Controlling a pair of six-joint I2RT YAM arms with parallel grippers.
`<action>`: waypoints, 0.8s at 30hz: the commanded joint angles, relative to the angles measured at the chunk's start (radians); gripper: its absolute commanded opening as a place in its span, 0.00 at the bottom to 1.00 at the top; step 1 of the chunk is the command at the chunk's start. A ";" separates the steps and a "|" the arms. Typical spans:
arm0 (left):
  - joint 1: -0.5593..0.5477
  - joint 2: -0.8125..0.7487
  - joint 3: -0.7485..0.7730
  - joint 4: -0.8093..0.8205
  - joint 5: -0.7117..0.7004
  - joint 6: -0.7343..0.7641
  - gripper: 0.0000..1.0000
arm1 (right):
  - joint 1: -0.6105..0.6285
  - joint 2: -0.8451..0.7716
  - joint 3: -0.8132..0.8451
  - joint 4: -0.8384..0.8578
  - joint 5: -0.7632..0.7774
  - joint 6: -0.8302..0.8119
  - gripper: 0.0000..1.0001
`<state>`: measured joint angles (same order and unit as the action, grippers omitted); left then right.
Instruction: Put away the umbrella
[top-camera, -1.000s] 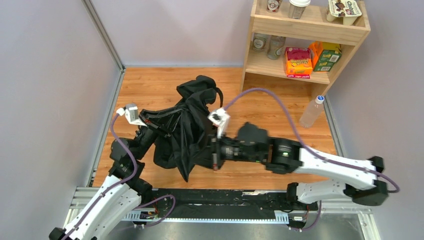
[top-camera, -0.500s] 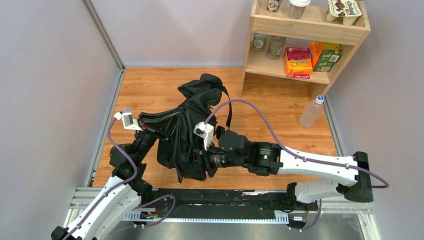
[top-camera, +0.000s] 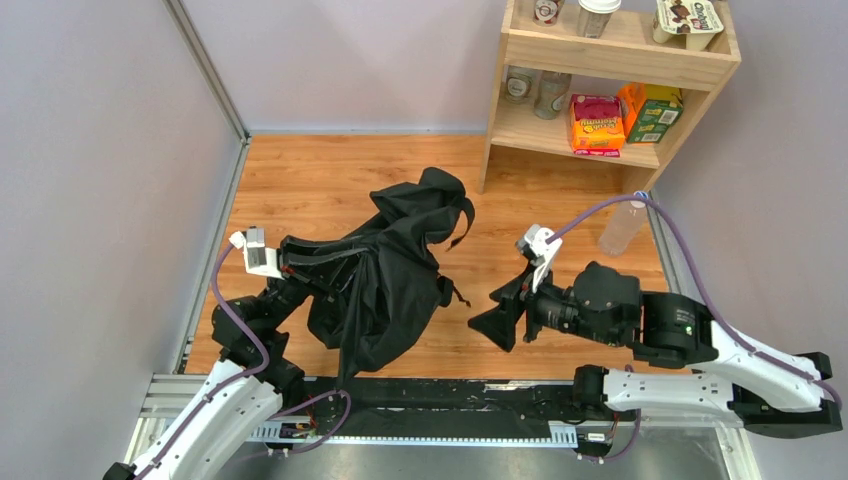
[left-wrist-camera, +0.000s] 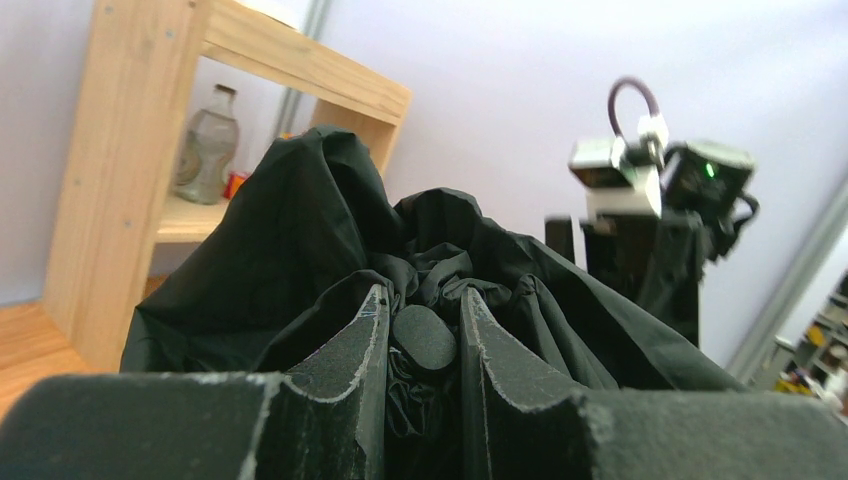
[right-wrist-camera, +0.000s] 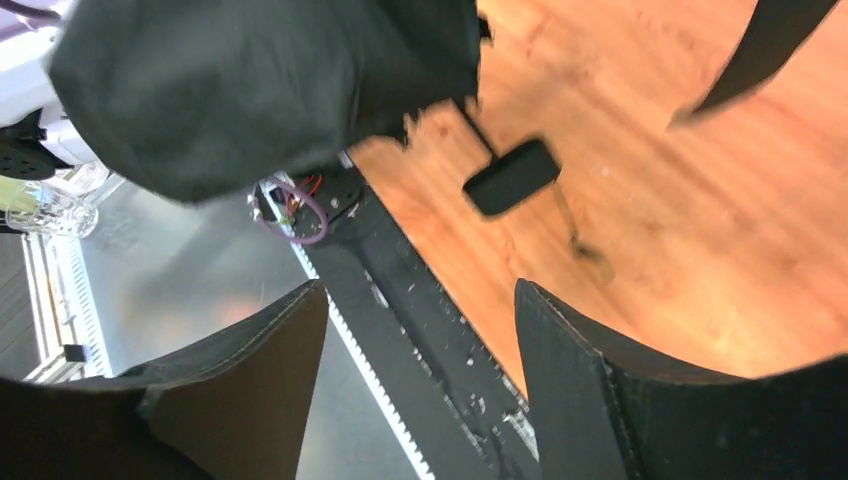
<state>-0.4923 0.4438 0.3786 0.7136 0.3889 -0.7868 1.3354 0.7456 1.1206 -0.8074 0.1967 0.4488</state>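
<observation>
The umbrella (top-camera: 385, 280) is a crumpled heap of black fabric held above the wooden floor, its top bunched toward the shelf. My left gripper (top-camera: 308, 262) grips it from the left. In the left wrist view the left gripper (left-wrist-camera: 422, 305) is shut on the umbrella (left-wrist-camera: 300, 220), with folds and a rounded black end (left-wrist-camera: 425, 338) pinched between the fingers. My right gripper (top-camera: 498, 318) stands open to the right of the fabric, apart from it. The right wrist view shows the right gripper (right-wrist-camera: 420, 290) empty, with the umbrella's fabric (right-wrist-camera: 270, 80) and strap tab (right-wrist-camera: 512, 177) ahead.
A wooden shelf (top-camera: 505, 90) with boxes, jars and cups stands at the back right. A clear plastic bottle (top-camera: 623, 222) stands on the floor beside it. Grey walls close in left and right. The black base rail (top-camera: 450, 400) runs along the near edge.
My right gripper opened, let go of the umbrella and drew back to the right. The fabric swung slightly right and toward the near edge. The left gripper kept its hold.
</observation>
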 joint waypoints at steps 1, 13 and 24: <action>0.001 -0.016 0.048 0.058 0.139 -0.038 0.00 | -0.036 0.112 0.172 0.042 -0.034 -0.171 0.68; 0.001 0.004 0.063 0.147 0.283 -0.137 0.00 | -0.103 0.373 0.403 0.076 -0.259 -0.280 0.56; 0.001 0.035 0.100 0.181 0.358 -0.163 0.00 | -0.147 0.396 0.369 0.062 -0.379 -0.291 1.00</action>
<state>-0.4904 0.4683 0.4160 0.7704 0.7208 -0.9157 1.1942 1.1347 1.5021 -0.7586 -0.1127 0.1860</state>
